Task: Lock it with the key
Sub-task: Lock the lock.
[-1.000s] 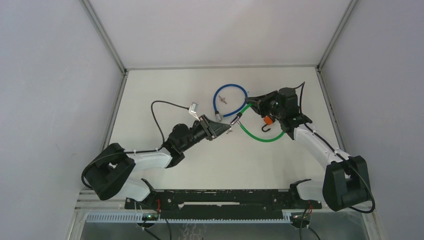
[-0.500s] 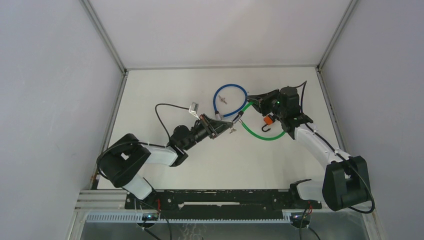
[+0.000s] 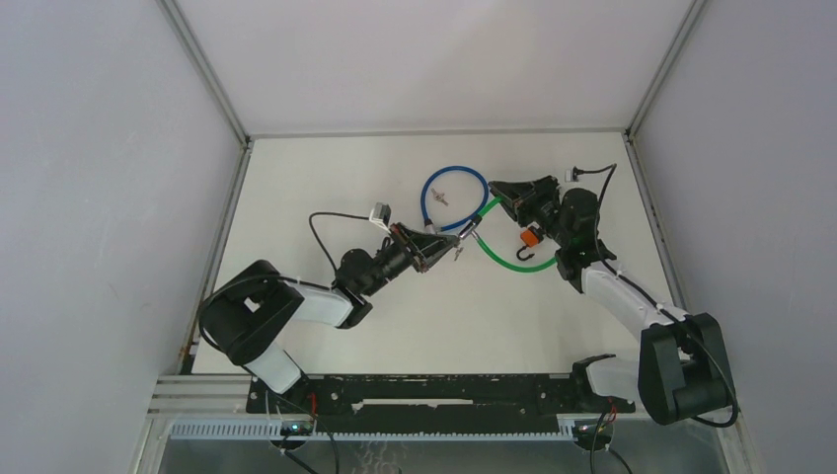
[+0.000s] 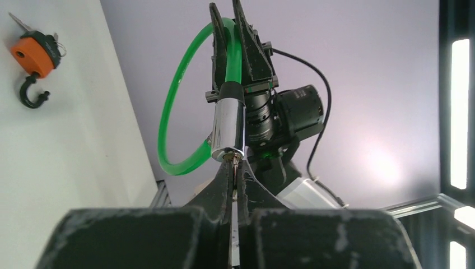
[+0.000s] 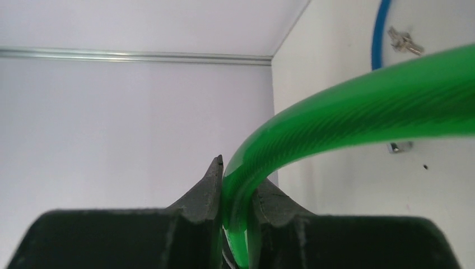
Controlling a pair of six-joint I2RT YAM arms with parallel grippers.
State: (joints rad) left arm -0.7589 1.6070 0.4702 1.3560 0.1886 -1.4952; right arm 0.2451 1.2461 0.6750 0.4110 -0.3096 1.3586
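key (image 4: pixel 234 161) in left tool (image 4: pixel 234 174) meets chrome barrel (image 4: pixel 228 126); right tool (image 5: pixel 237 178) clamps green cable (image 5: pixel 347 101).

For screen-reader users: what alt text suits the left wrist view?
The left gripper, shut on a small metal key, meets the chrome cylinder of a green cable lock held by the right gripper. An orange padlock lies on the white table.
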